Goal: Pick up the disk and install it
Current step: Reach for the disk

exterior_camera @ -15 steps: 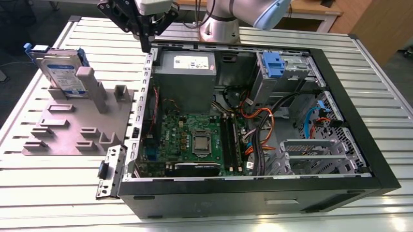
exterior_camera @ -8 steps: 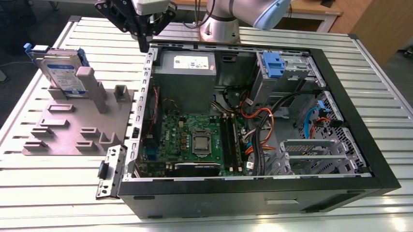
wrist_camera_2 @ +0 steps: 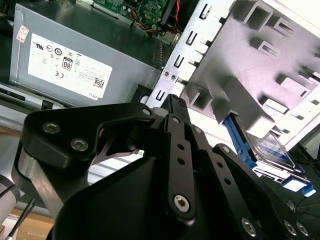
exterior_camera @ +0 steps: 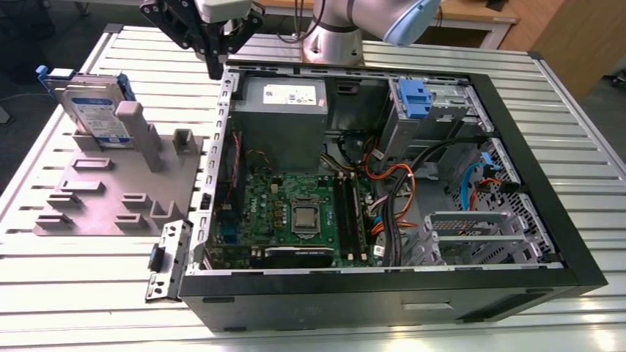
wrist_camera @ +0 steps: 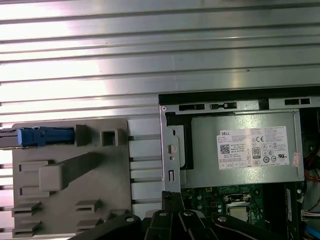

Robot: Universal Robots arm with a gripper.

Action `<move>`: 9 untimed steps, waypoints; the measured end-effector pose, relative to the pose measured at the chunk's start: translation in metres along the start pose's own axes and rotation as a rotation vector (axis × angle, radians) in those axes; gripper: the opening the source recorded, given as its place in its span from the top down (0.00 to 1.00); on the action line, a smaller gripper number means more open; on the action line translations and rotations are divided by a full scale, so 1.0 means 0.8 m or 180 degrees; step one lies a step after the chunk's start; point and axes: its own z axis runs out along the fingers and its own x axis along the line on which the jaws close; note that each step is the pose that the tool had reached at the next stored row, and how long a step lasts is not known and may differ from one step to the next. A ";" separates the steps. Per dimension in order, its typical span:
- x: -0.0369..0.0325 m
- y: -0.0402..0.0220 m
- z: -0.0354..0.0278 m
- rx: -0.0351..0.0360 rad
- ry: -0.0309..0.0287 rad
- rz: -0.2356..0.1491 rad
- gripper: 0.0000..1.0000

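One disk stands on edge in a slot of the grey fixture on the counter. It sits lower than the end effector and well off to its side. The end effector hangs over the open computer case's wall, next to the power supply, with its fingers drawn together and nothing held between them.
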 end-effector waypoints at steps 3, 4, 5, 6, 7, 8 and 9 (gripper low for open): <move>0.0013 -0.0001 0.0000 0.0000 0.0000 0.0001 0.89; 0.0022 -0.0002 -0.0001 0.0000 0.0000 0.0000 0.89; 0.0030 -0.0002 0.0000 0.0000 0.0000 0.0000 0.89; 0.0041 -0.0003 0.0000 0.0000 0.0000 0.0000 0.89; 0.0051 -0.0004 0.0000 0.0000 0.0000 0.0000 0.89; 0.0061 -0.0005 0.0000 0.0000 0.0000 0.0000 0.89; 0.0070 -0.0005 0.0000 0.0000 0.0000 0.0000 0.89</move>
